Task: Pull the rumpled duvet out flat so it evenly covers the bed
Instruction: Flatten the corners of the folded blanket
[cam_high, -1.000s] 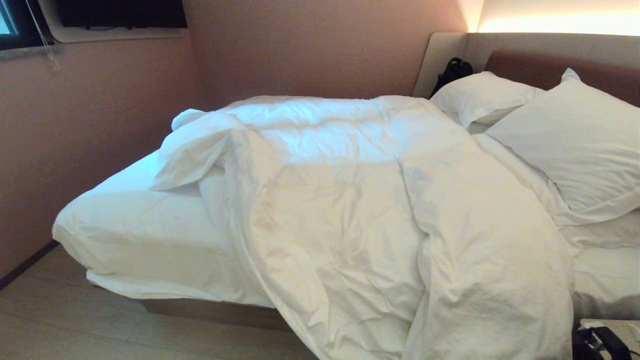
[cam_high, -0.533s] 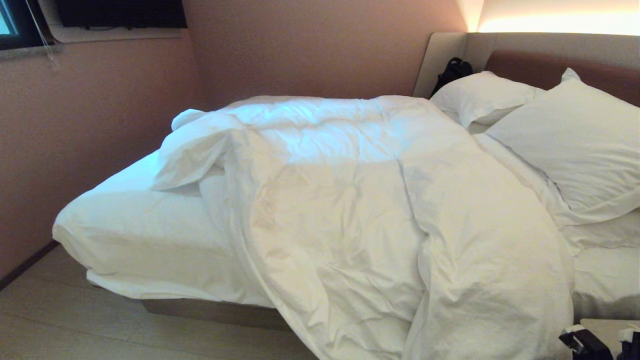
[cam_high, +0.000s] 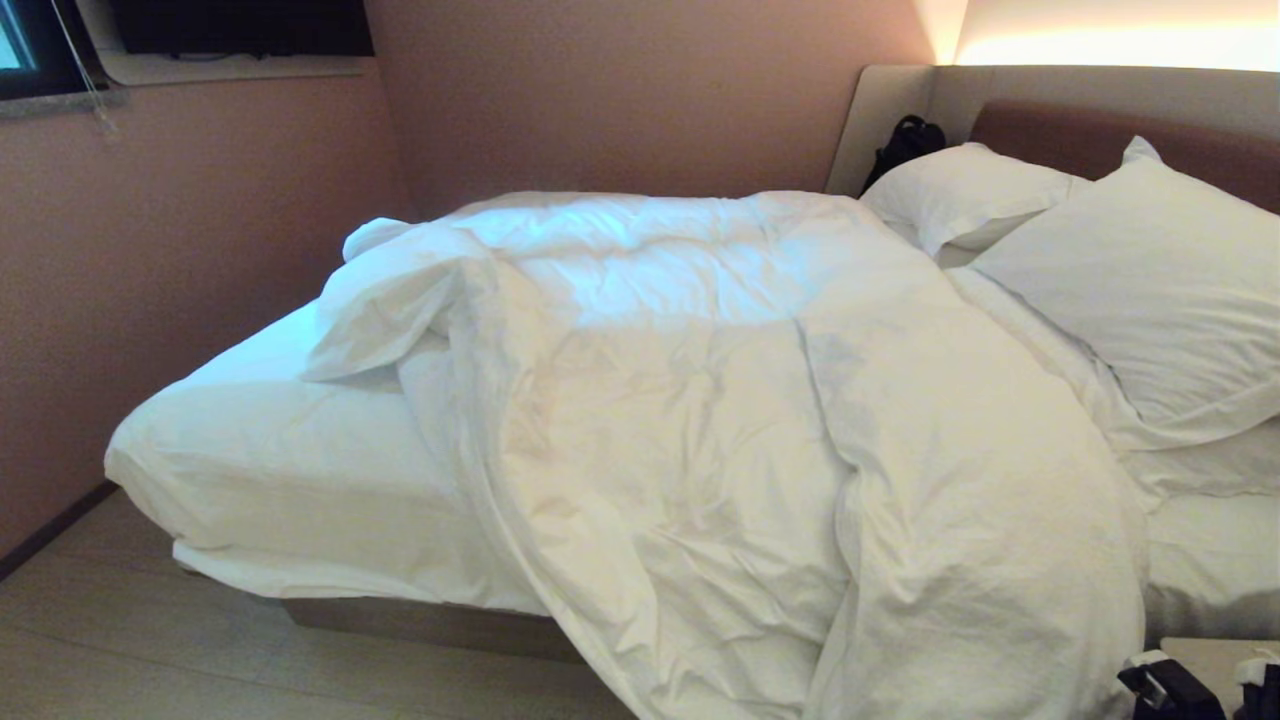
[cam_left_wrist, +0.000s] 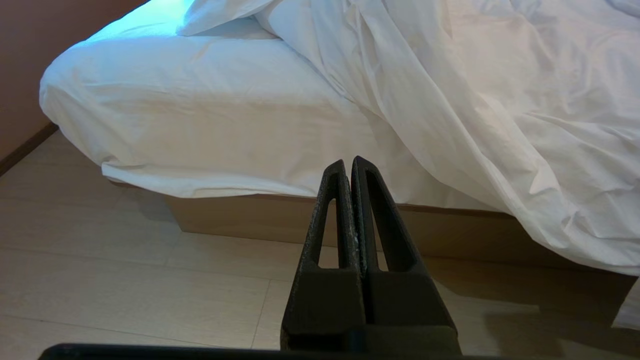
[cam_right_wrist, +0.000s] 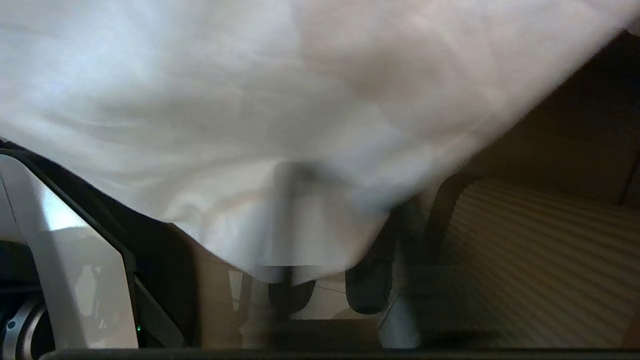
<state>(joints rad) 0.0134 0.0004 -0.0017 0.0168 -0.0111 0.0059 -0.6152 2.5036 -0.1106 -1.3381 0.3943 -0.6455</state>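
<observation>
Your right gripper (cam_right_wrist: 320, 220) was clenched on the duvet's (cam_high: 720, 420) hanging edge

The duvet lay bunched across the bed (cam_high: 300, 480), spilling over its near side; your left gripper (cam_left_wrist: 352, 167) hung pressed closed above the floor (cam_left_wrist: 125, 290) beside the bed

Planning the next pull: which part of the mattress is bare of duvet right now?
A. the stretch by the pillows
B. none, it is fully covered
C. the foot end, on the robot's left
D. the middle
C: the duvet is bunched toward the pillows, leaving the bed's foot-end sheet bare.
</observation>
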